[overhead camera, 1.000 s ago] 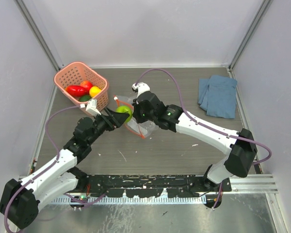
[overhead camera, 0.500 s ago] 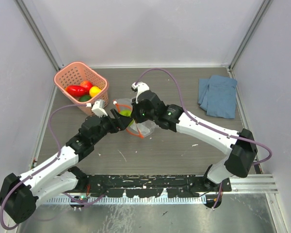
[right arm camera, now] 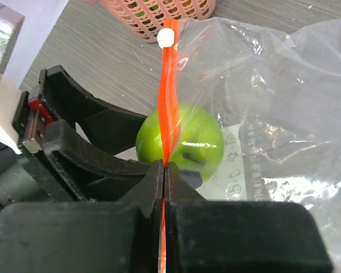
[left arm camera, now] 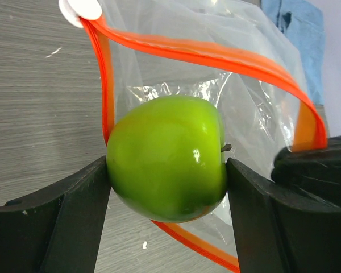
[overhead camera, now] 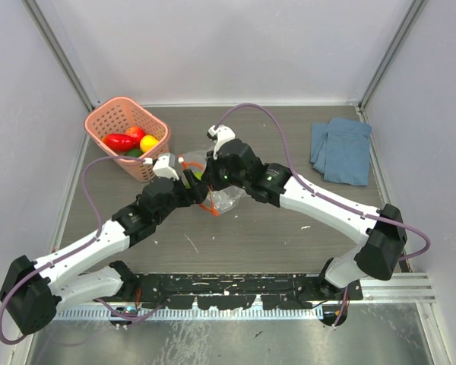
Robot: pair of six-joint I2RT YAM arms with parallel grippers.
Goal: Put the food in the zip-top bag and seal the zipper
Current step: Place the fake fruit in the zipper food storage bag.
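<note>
Left fingers point(overhead camera: 190, 182) have sunk a little since a moment ago; they stand wide apart and squeeze the apple point(left arm camera: 166, 156), now right in the mouth of the bag point(left arm camera: 256, 102); right fingers point(right arm camera: 165, 170), shut tight, pinch the zipper point(right arm camera: 169, 85); the bag's inside lies straight ahead of the apple.

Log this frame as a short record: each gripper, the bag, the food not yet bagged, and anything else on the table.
left gripper: closed on the green apple, at the mouth of the zip-top bag
right gripper: shut on the zipper, holding the mouth open
bag state: unsealed, white slider at the strip's end
apple past the rim: cannot tell
remaining food: red, orange, yellow and green pieces in the pink basket
blue cloth: folded, far right of the table, apart from both arms
</note>
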